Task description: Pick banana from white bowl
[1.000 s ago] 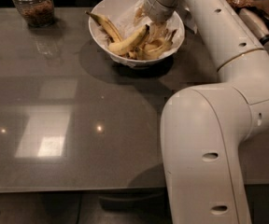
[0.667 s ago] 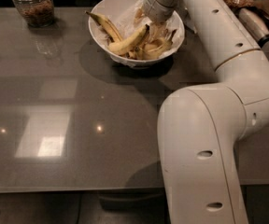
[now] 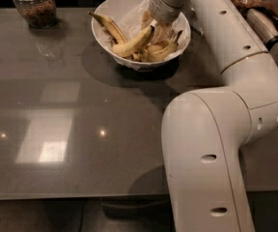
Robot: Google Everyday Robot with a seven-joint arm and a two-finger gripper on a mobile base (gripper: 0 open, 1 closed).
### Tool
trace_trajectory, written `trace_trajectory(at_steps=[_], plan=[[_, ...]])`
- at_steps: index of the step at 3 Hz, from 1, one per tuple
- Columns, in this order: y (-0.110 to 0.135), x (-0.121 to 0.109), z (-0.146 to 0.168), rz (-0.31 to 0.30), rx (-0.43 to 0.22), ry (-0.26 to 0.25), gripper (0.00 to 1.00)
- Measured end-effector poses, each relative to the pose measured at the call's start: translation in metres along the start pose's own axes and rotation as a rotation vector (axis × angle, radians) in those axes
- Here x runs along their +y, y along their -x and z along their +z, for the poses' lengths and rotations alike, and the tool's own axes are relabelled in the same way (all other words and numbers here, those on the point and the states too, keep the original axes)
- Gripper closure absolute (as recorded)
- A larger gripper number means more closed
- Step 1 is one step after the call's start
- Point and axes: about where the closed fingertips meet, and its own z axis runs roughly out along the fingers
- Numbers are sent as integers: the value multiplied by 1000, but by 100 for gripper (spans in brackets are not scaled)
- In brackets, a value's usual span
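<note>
Tool (image 3: 159, 27) within rim of white bowl (image 3: 100, 33)

Kitchen counter (image 3: 81, 110) (jar (image 3: 34, 6), bowl (image 3: 99, 30) under hand (image 3: 159, 28))

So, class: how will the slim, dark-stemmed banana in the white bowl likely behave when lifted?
Brown streaks on the banana suggest soft flesh; it probably bruises if squeezed. Piled against other bananas in the white bowl, it may drag them. The gripper is down in the bowl.

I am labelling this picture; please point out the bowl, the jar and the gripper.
bowl (image 3: 122, 6), camera view, bare inner wall.
jar (image 3: 34, 8), camera view, glass body.
gripper (image 3: 157, 29), camera view, its tip, down inside the bowl.
</note>
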Motion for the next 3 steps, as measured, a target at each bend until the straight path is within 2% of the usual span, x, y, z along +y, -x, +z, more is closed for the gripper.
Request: trace_trajectory(at_steps=[1,3], plan=[[0,1,-12,12,-4,-17,100],[4,-11,-76,54,-3,-160,100]])
